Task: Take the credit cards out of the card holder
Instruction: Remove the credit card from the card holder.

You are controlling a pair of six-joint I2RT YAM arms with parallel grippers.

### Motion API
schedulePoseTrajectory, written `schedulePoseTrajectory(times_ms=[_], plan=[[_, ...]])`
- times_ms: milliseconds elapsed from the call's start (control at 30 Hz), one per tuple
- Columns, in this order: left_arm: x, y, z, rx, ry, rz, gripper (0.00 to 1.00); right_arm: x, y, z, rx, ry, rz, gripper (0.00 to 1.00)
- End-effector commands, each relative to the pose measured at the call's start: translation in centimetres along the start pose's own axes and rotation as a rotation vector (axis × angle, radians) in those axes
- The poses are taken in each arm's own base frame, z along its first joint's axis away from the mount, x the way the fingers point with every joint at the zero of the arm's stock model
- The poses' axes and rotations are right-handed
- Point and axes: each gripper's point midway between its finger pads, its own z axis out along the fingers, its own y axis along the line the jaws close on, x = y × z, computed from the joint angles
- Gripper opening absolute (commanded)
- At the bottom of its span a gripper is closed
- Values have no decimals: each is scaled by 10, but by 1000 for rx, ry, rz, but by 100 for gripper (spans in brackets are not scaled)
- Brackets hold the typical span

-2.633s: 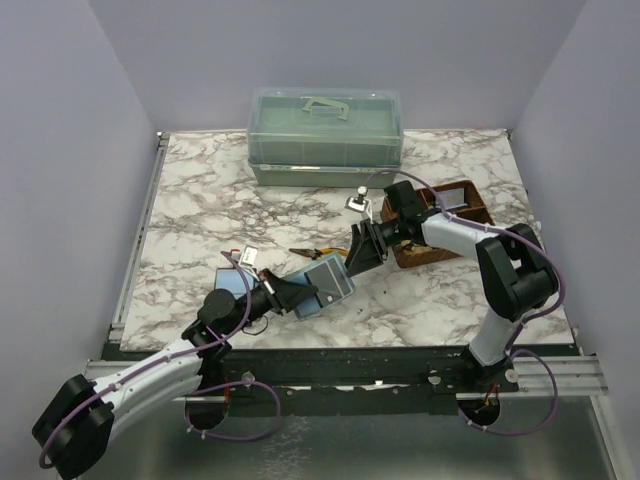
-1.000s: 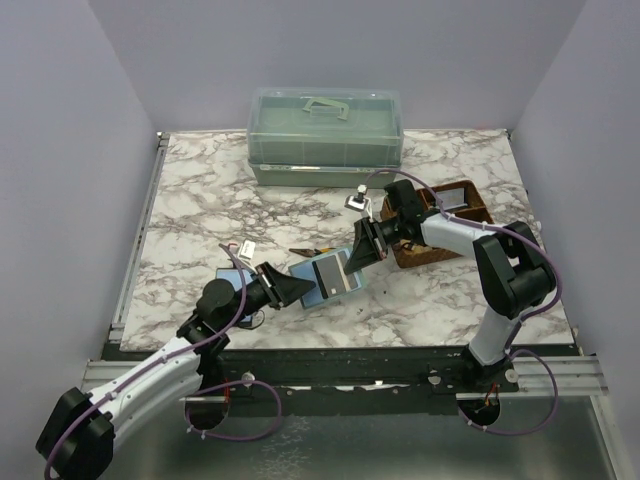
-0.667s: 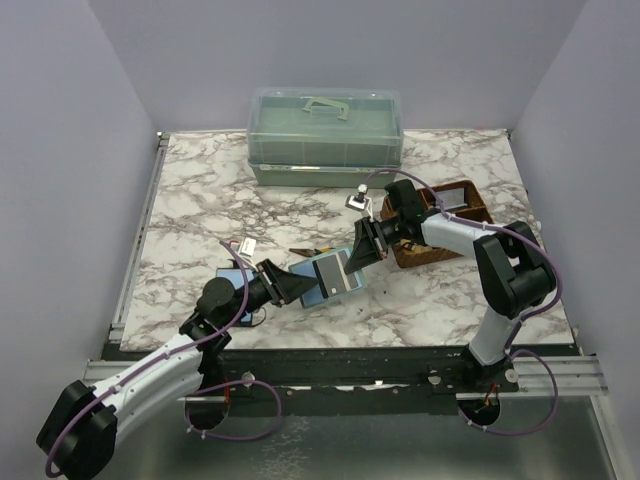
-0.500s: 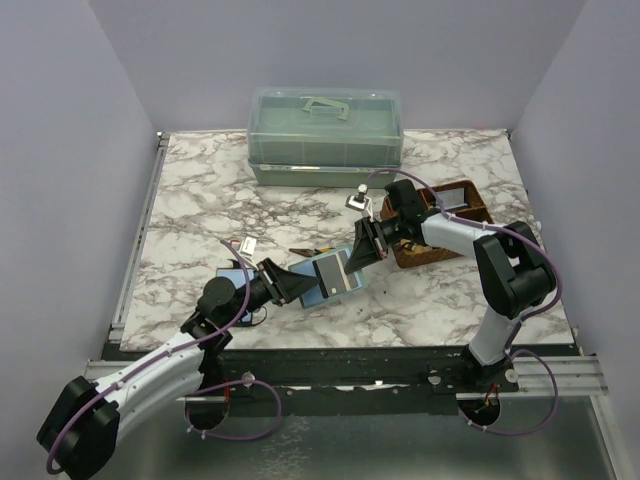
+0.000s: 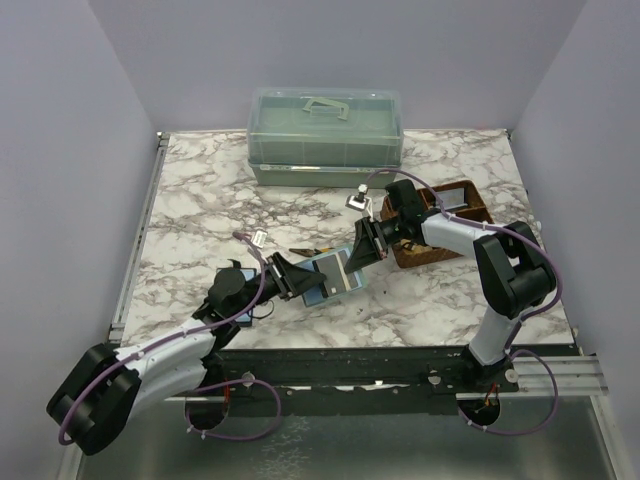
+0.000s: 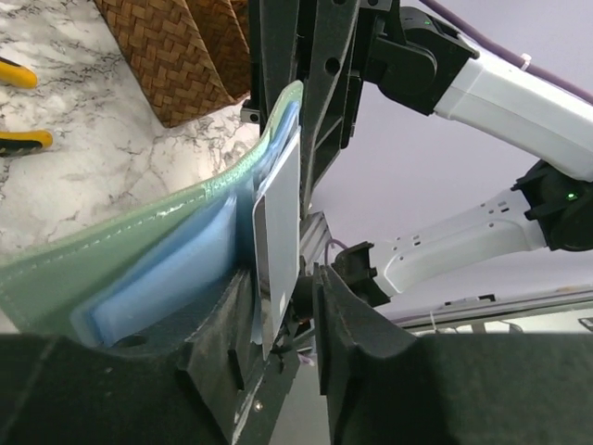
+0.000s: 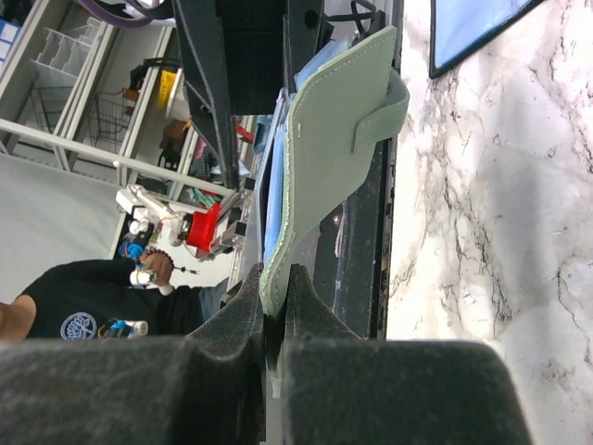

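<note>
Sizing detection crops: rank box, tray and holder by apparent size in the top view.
1. box, clearly largest.
2. tray, though an arm hides part of it.
3. holder, smallest; it is tilted, so it looks foreshortened.

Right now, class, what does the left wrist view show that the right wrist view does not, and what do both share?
Only the left wrist view: a pale credit card poking from the card holder between the parted fingers of the left gripper, the woven tray and yellow pliers handles. Only the right wrist view: the holder's closing tab and a person in a black shirt. Both: the card holder, the right gripper holding its edge, and the marble table.
</note>
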Motion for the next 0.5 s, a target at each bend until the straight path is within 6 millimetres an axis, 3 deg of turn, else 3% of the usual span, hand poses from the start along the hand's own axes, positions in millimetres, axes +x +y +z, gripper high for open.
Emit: schedulePoseTrajectory(times_ms=[0,67,100,233,467], plan=[[-5,-14,10,54,11,15,28,7,1,3,-22,13,30,0],[-4,-12,13,47,24,17,6,6,2,3,-24,14,26,0],[-3,-10,13,44,30,16,0,6,2,3,-23,14,28,0],[-2,-11,9,54,25,19,0,6,2,3,-21,13,25,0],[-9,-1,-17,8,-24,22,0,5,3,2,-17,10,18,0]])
